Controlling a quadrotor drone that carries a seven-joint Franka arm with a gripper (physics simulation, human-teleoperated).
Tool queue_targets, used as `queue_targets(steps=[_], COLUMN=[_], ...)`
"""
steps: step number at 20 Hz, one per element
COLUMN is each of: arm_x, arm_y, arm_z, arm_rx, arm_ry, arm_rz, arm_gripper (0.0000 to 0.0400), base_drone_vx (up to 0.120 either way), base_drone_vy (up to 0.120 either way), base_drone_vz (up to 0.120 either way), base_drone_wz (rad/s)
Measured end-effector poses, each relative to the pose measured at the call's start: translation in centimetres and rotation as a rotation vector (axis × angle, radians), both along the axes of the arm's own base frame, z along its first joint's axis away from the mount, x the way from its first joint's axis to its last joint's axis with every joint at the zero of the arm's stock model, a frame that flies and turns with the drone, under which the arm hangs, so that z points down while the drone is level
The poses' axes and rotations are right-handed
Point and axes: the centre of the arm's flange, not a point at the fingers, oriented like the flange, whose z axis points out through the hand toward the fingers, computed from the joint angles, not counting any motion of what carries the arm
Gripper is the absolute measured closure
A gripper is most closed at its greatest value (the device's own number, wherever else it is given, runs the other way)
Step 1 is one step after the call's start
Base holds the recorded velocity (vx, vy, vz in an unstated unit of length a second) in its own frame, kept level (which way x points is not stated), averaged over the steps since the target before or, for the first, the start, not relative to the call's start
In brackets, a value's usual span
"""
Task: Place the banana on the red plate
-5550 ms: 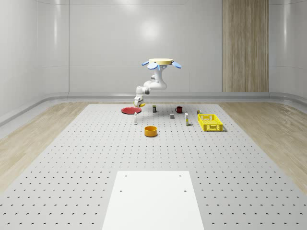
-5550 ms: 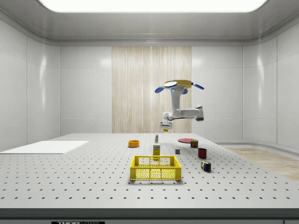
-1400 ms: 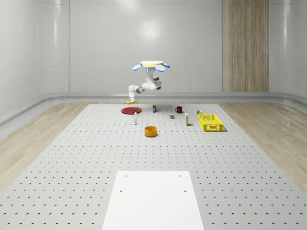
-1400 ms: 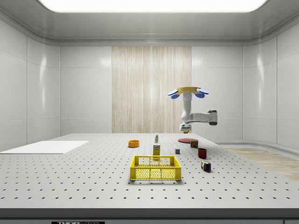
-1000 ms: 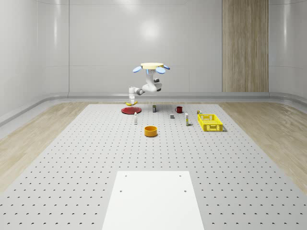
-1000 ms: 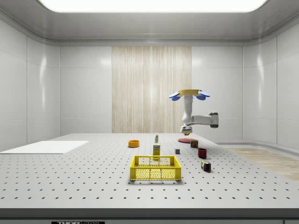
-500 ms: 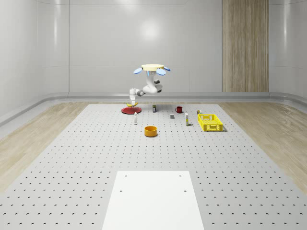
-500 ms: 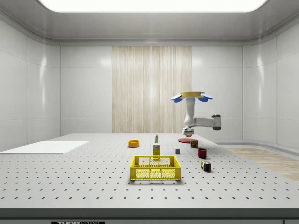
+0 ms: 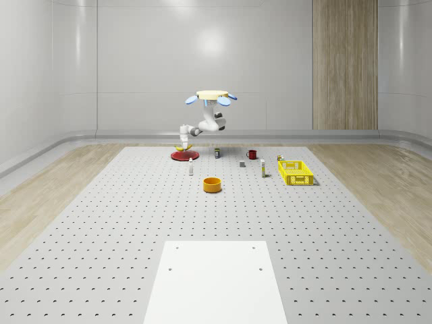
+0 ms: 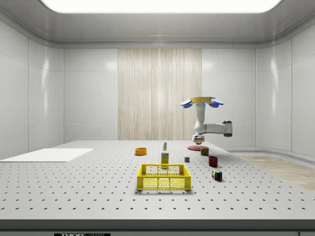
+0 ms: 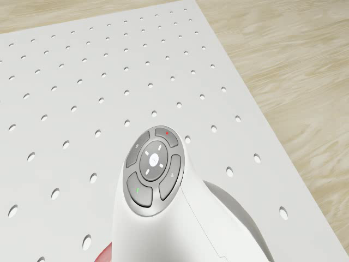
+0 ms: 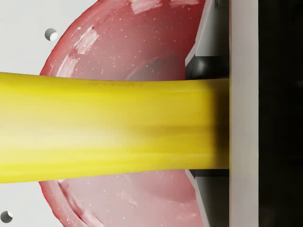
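The white perforated table carries a red plate at its far end. Nearer stand an orange bowl, a yellow basket, a dark red mug, a small grey cube and two small bottles (labels too small to tell). A plain white sheet lies at the near edge.

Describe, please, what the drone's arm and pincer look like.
The arm is glossy white with rounded links and grey joints. In the drone view, one link's end carries a grey disc of buttons with small red and green marks. The pincer has a pale grey finger against black. No cables show.
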Motion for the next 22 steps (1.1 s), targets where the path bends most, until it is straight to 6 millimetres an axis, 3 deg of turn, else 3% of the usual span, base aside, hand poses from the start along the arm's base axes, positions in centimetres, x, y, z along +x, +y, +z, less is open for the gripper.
queue_targets(steps=[7, 8, 11, 13, 17, 22], arm_x=[0.0, 0.0, 0.0, 0.0, 0.0, 0.0], arm_y=[0.0, 0.0, 0.0, 0.0, 0.0, 0.0], arm_z=[2.5, 2.8, 3.3, 3.2, 2.1, 0.7], arm_rx=[0.000, 0.000, -0.003, -0.004, -0.006, -0.006], arm_ry=[0.000, 0.000, 0.003, 0.004, 0.005, 0.006], arm_rz=[0.001, 0.001, -0.009, -0.013, -0.019, -0.022], arm_gripper=[0.0210, 0.0194, 0.0092, 0.0056, 0.0020, 0.0006], base_drone_vx=[0.000, 0.000, 0.000, 0.000, 0.000, 0.000], base_drone_vy=[0.000, 0.000, 0.000, 0.000, 0.000, 0.000], base_drone_vz=[0.000, 0.000, 0.000, 0.000, 0.000, 0.000], base_drone_wz=[0.000, 0.000, 0.000, 0.000, 0.000, 0.000])
